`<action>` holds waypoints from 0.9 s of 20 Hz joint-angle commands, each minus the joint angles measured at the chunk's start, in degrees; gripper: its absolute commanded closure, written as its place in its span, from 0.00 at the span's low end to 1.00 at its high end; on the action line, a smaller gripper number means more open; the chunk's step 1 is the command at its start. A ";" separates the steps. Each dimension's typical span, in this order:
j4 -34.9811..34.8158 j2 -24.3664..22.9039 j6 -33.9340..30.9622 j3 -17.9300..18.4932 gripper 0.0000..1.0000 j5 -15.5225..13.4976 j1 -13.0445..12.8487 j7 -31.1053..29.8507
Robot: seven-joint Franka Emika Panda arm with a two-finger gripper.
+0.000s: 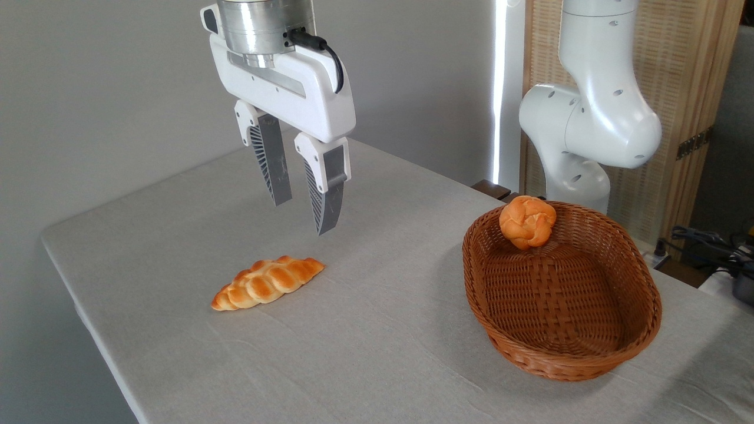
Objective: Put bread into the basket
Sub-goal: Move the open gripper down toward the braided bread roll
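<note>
Approach step. White two-finger gripper (304, 217) hangs empty, jaws fully open, above the glossy golden braided loaf (268, 282) on the grey table (377, 347), at 9 o'clock from the oval brown wicker basket (642, 321). Next: descend towards 7 o'clock, straddle the loaf, close.

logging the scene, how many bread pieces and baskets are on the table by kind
braided loaf: 1
round knot bun: 1
wicker basket: 1
total: 3
</note>
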 commanded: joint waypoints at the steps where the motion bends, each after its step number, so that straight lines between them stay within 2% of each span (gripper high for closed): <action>1: -0.09 -0.68 -0.72 0.21 0.00 0.44 -0.06 0.38; 3: -2.89 -2.17 1.03 -0.66 0.00 0.44 -0.15 0.21; 7: -8.95 -3.58 5.60 -5.93 0.00 -0.18 -0.41 -0.41; 10: -12.65 -3.49 11.13 -9.44 0.00 -1.76 -0.59 -5.31; 12: -16.59 -3.41 16.92 -12.61 0.00 -1.06 -0.59 -6.21; 15: -21.70 -2.88 25.71 -14.81 0.00 -0.88 -0.67 -6.39; 18: -23.03 -1.21 28.46 -15.43 0.00 -0.88 -1.37 -6.39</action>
